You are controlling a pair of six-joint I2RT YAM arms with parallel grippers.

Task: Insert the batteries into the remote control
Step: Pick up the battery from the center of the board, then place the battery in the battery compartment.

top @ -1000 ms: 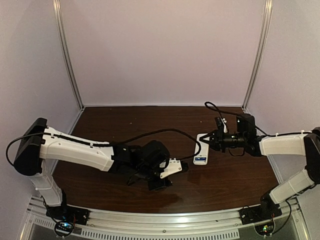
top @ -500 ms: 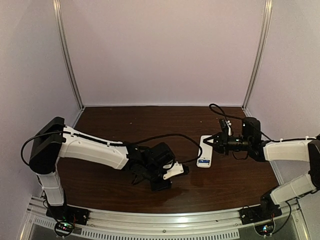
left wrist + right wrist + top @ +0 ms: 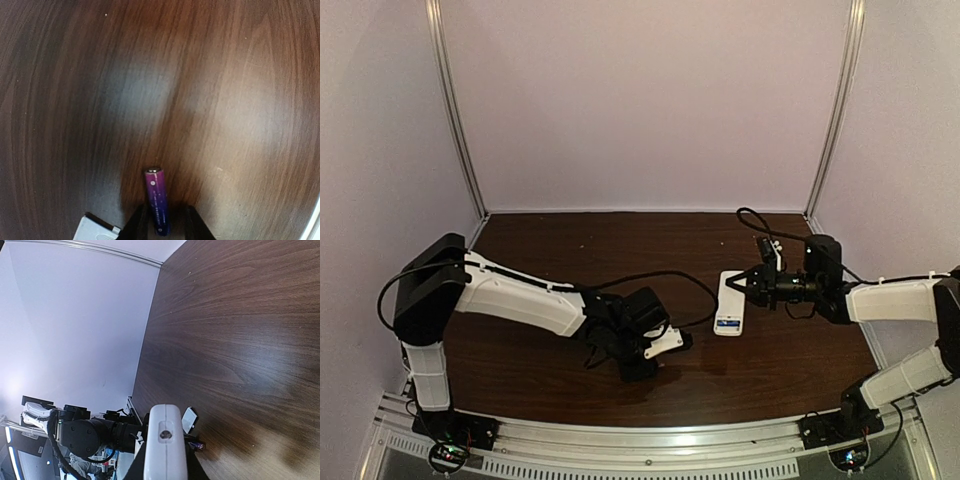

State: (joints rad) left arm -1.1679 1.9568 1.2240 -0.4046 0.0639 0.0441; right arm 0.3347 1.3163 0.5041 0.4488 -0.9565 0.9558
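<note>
Left wrist: one battery (image 3: 156,202) lies flat on the table (image 3: 225,100), right in the mouth of my left pincer (image 3: 165,224). Its long axis runs the way the fingers (image 3: 140,224) point, capped end away from the wrist. One finger looks to be against it. On the other side a sliver of table shows, so I read the pincer as released around the cell, not yet clenched.

Right wrist: the remote control (image 3: 162,445) stands at the bottom of the frame, clenched between the fingers of my right pincer (image 3: 164,467). Past it I see the left arm and a purple-blue speck at its tip — likely that same battery.

Top view: the remote is right of the table's middle, long axis running from near edge toward far edge, with the right pincer on its far end. The left pincer hangs closer to the near edge, about midway along it. The remote lies off to its right and a little farther in. So the left arm is the one on the battery — I judge the carry goes right and away from the near edge. I can see the bay from here, at the remote's near end, with a blue battery in it.
</note>
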